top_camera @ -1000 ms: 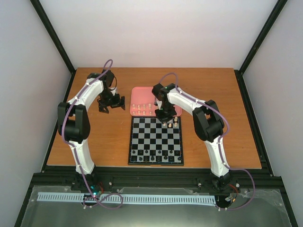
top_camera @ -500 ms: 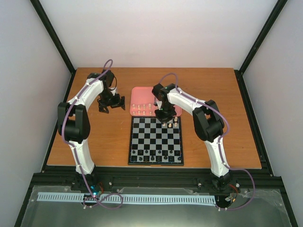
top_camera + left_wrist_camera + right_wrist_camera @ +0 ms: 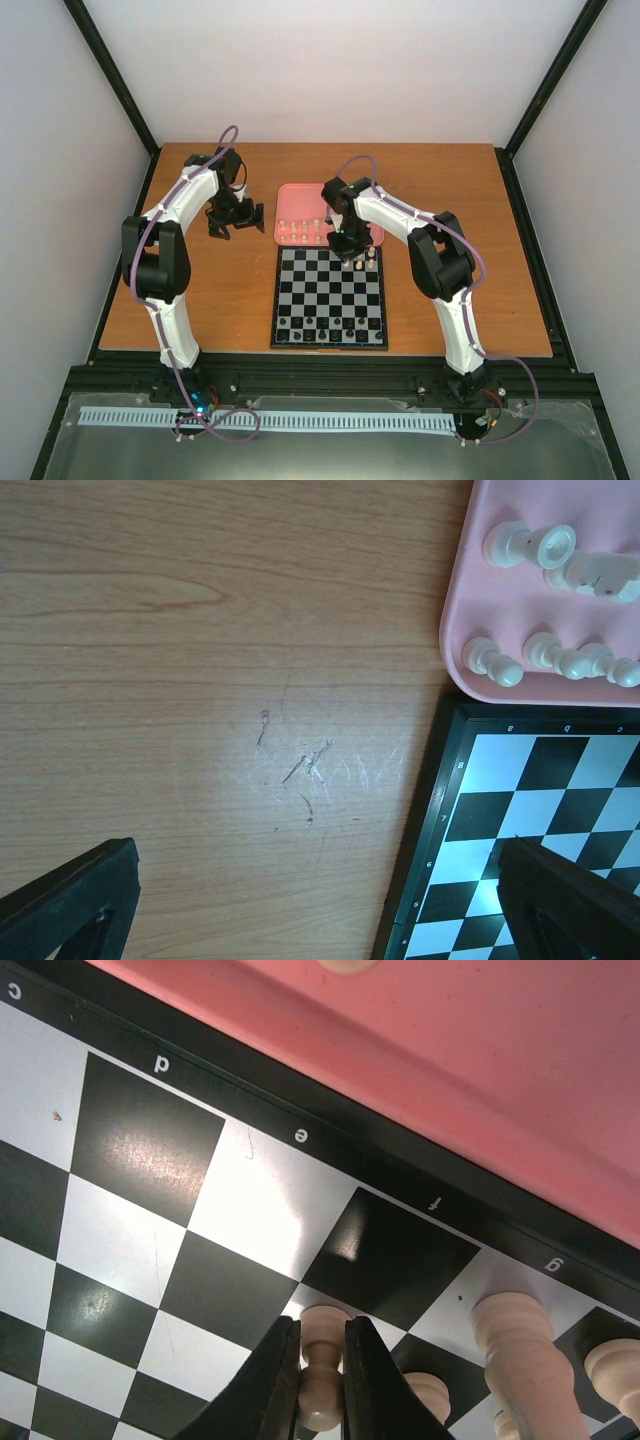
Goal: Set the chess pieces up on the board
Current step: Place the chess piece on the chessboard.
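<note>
The board (image 3: 330,298) lies at the table's middle, its far edge against the pink tray. My right gripper (image 3: 348,258) hangs low over the board's far right squares and is shut on a cream pawn (image 3: 323,1380), pinched at the neck between both fingers (image 3: 285,1360). The pawn's base is at or just above a white square in the second row; contact cannot be told. More cream chess pieces (image 3: 515,1345) stand beside it on the right. Others lie in the tray (image 3: 560,655). My left gripper (image 3: 235,225) is open over bare wood left of the tray, nothing between its fingers (image 3: 70,900).
The pink tray (image 3: 290,200) sits just behind the board; its rim (image 3: 480,1060) is close above my right fingers. Small black pieces (image 3: 330,328) line the board's near rows. The board's far left corner (image 3: 445,740) lies beside my left gripper.
</note>
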